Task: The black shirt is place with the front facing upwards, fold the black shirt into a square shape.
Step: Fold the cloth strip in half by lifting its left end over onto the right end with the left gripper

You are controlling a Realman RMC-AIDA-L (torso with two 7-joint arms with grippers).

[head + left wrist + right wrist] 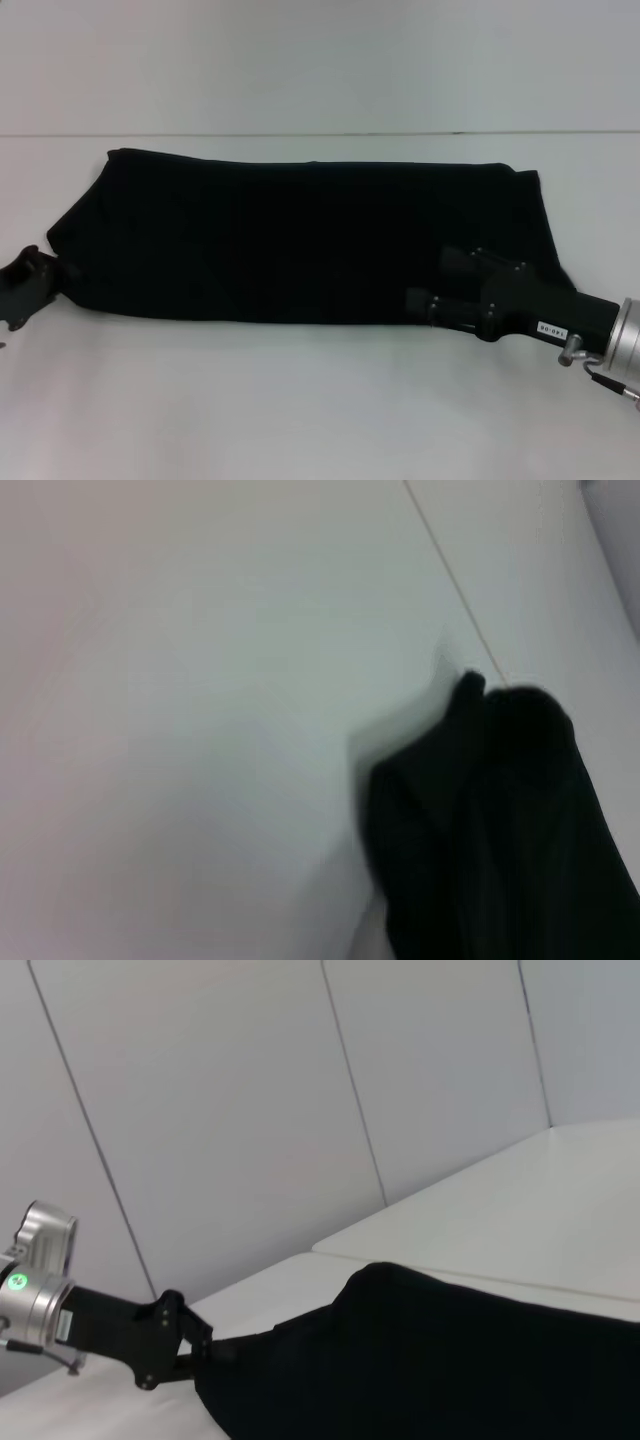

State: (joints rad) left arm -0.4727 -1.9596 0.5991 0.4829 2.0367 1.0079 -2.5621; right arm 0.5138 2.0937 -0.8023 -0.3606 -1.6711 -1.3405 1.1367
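Observation:
The black shirt [290,240] lies on the white table as a long band running left to right, with no lettering or label showing. My left gripper [28,285] is at the shirt's near left corner, touching its edge; it also shows in the right wrist view [195,1348] against the cloth [450,1360]. My right gripper [440,282] is open, its two fingers spread and lying over the shirt's near right corner. The left wrist view shows only a corner of the shirt [500,820].
The white table [300,400] reaches well beyond the shirt on the near side and the far side. A seam [300,133] runs across the table behind the shirt. White wall panels [250,1110] stand beyond the table.

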